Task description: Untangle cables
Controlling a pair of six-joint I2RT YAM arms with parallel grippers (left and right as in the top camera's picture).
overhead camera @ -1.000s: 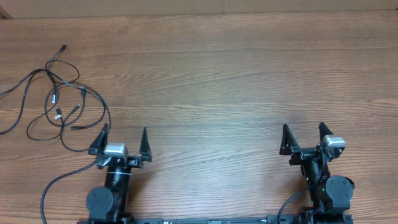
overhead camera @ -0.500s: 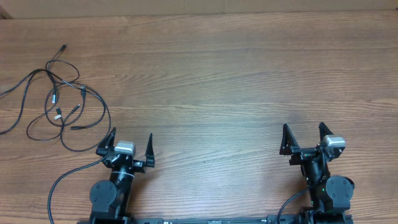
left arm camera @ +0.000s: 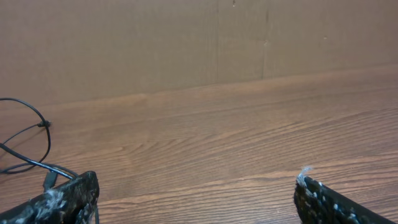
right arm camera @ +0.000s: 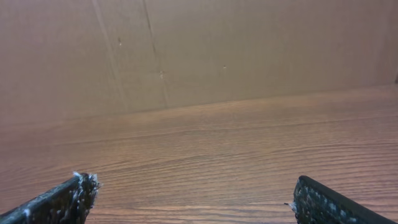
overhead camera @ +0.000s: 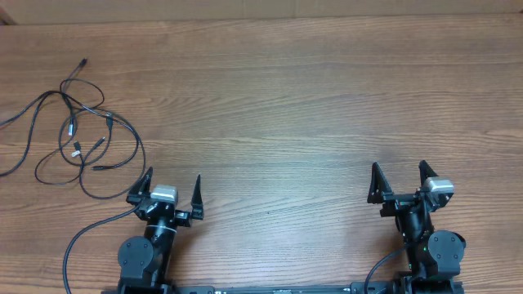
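Note:
The cables (overhead camera: 78,131) lie as a loose tangle of thin black cords with small plug ends at the far left of the wooden table. Part of the tangle shows at the left edge of the left wrist view (left arm camera: 31,146). My left gripper (overhead camera: 173,181) is open and empty, a little to the right of and nearer than the tangle; in its own view (left arm camera: 196,190) only wood lies between the fingertips. My right gripper (overhead camera: 401,170) is open and empty at the near right, far from the cables; it also shows in the right wrist view (right arm camera: 193,190).
A thicker black arm cable (overhead camera: 82,237) loops from the left gripper toward the near left edge. A brown cardboard wall (left arm camera: 217,43) stands along the table's far edge.
My left gripper shifted slightly right and nearer between one second and half a second ago, then held still. The right arm and the cables have not moved.

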